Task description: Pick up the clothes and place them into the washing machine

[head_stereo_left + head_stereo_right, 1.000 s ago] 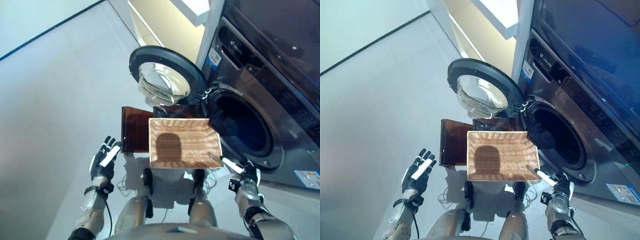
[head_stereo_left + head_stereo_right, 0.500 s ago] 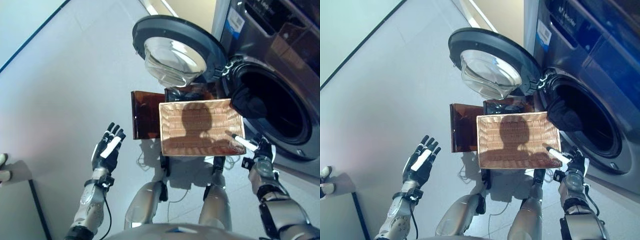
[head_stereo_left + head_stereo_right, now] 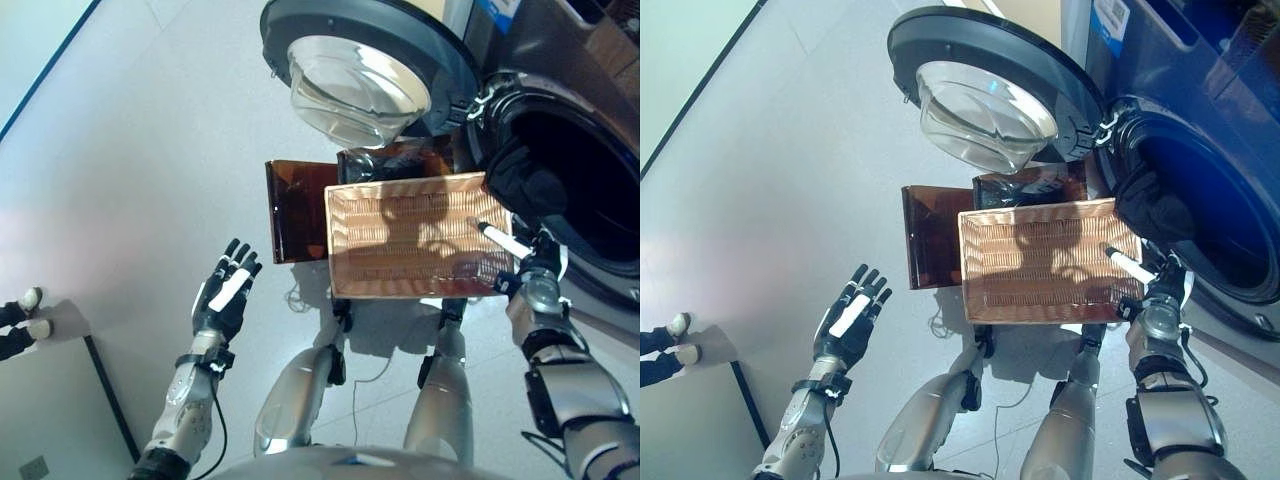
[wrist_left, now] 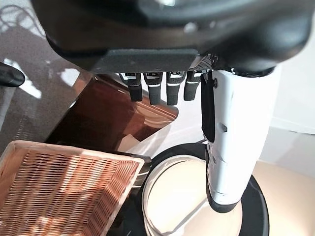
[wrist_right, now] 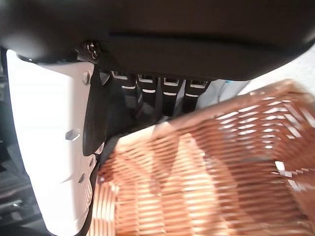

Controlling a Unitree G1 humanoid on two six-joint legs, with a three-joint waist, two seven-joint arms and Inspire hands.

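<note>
clothes (image 3: 525, 185), a dark bundle, sit in the mouth of the washing machine (image 3: 590, 110) at the right, hanging over the near-left part of the drum opening. the machine's round door (image 3: 365, 70) stands swung open to the left, its glass bowl facing out. just left of the clothes a wicker basket (image 3: 415, 245) holds nothing, its right edge close to the drum opening. a brown translucent box (image 3: 295, 210) lies against the basket's left side and far edge. the right hand (image 3: 535, 265) hovers at the basket's near-right corner, fingers straight and holding nothing, white thumb pointing over the weave. the left hand (image 3: 225, 298) is raised over the grey floor (image 3: 130, 150) well left of the basket, fingers spread and apart, holding nothing.
</note>
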